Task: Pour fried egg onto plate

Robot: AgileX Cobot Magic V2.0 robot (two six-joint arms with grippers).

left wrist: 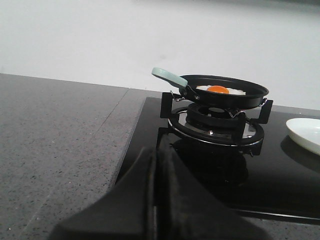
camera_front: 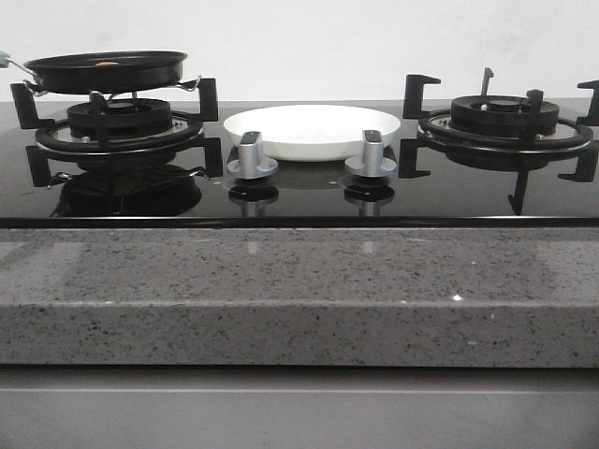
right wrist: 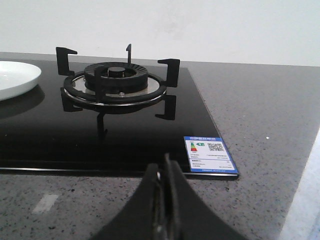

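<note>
Both my jaws pressed together, holding nothing, low over the grey desk (camera_front: 299, 290).

Ahead of my left jaws (left wrist: 156, 200) lies the black glass hob (left wrist: 210, 185); beyond it the left burner (left wrist: 216, 120) carries the frying pan (left wrist: 225, 92), and the fried egg (left wrist: 219, 90) lies inside it. The plate (camera_front: 314, 131) sits apart from the pan, off toward my right jaws (right wrist: 163, 205). Past those jaws stands the bare right burner (right wrist: 116, 82).

Grey stone counter (camera_front: 299, 309), black glass hob (camera_front: 299, 198), white plate (camera_front: 313, 131) between 2 burners
</note>
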